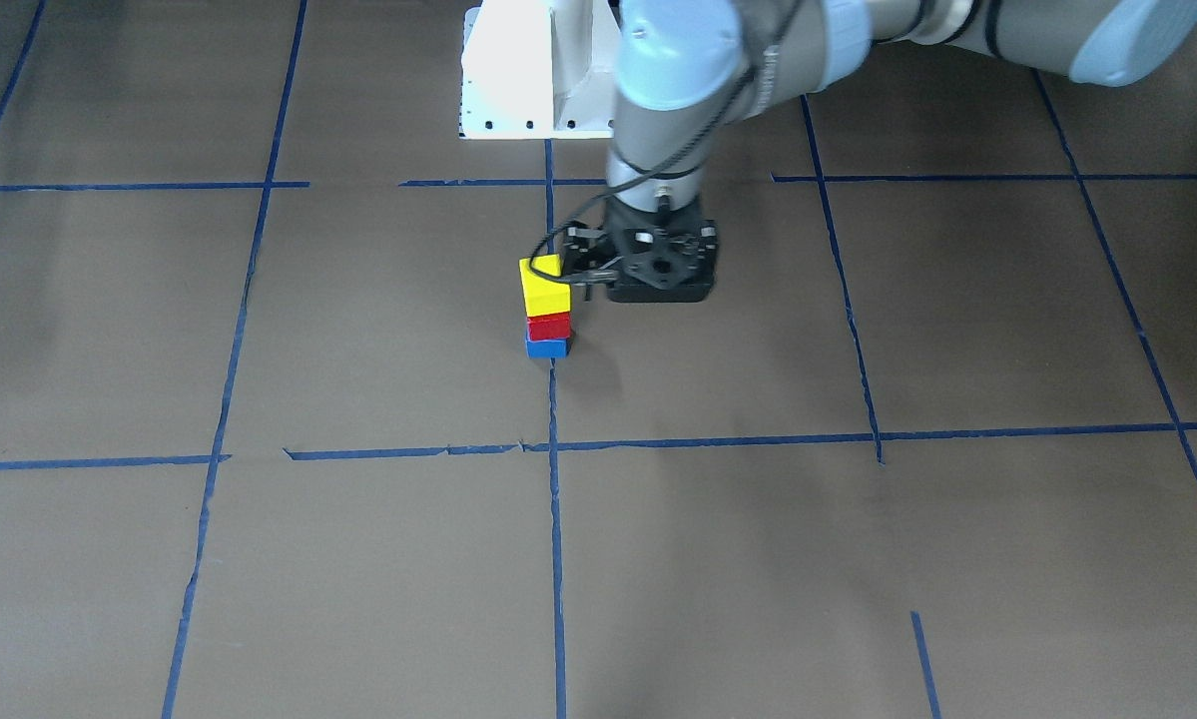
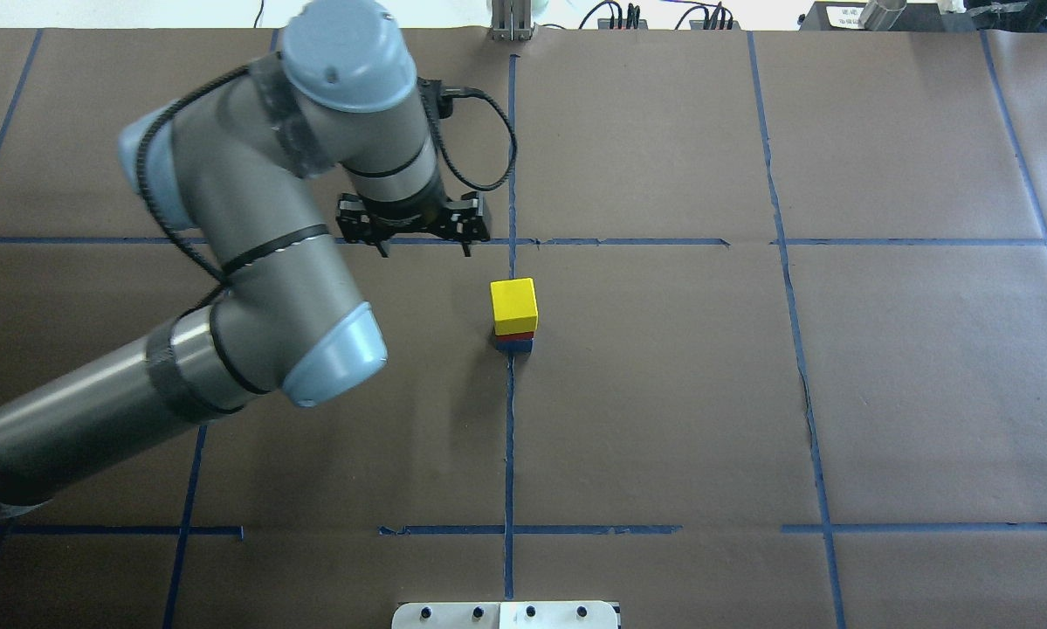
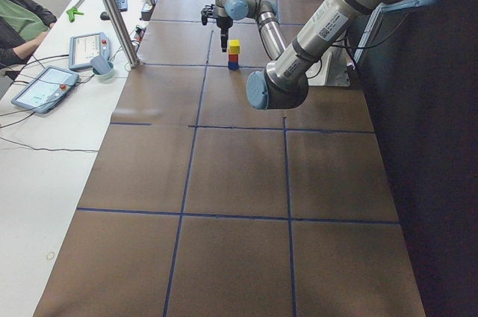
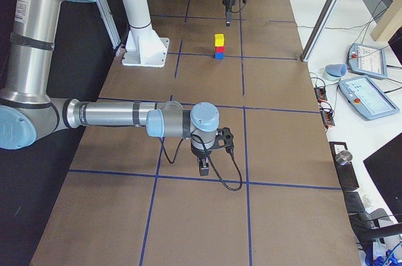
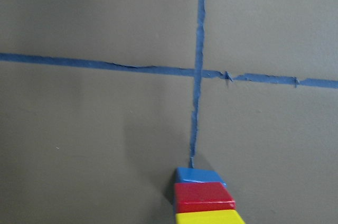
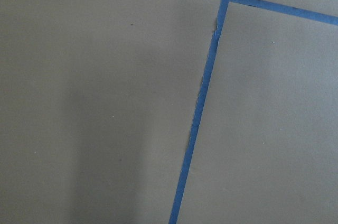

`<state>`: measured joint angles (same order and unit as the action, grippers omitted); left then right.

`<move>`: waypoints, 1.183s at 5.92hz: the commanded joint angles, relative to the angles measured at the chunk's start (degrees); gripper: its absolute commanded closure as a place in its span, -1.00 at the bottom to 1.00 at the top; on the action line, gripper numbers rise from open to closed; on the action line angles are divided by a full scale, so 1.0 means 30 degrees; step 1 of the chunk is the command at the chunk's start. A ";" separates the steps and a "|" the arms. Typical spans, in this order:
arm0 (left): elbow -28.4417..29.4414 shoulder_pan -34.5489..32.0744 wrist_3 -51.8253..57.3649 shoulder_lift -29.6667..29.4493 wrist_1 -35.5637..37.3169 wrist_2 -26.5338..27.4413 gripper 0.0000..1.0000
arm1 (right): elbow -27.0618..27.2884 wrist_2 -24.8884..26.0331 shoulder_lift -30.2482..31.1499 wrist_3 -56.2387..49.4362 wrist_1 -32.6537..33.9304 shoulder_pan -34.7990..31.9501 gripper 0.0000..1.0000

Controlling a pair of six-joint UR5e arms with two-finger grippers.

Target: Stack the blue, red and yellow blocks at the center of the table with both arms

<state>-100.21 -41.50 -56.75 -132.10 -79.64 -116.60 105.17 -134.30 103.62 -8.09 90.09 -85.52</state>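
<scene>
The paper-covered bench [image 2: 663, 419] carries one stack at its middle, on the central tape line [image 2: 509, 437]. The left pincer [image 2: 426, 252] hangs near the stack, clear of it, spread wide and empty. The right pincer [image 4: 204, 167] is well apart from the stack; it is empty, but I cannot tell whether it is open or closed. The yellow block [image 2: 513, 301] tops the red block [image 2: 514, 335], with the blue block [image 2: 514, 346] lowest.

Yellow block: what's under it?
The red block sits directly beneath the yellow block, and the blue block beneath that, on the table. Their touching faces are covered.

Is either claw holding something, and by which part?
The left gripper is open and empty, apart from the yellow block. The right gripper is empty too; whether it is open cannot be told.
</scene>
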 commanded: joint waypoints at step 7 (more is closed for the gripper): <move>0.0560 -1.5640 2.2080 1.6222 -0.0610 -0.6633 -1.00 | -0.0106 0.0000 0.0000 0.0234 -0.0001 0.0000 -1.00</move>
<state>-99.17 -87.91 8.81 -86.21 -81.43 -136.72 104.84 -134.29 103.63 -7.39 90.09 -85.52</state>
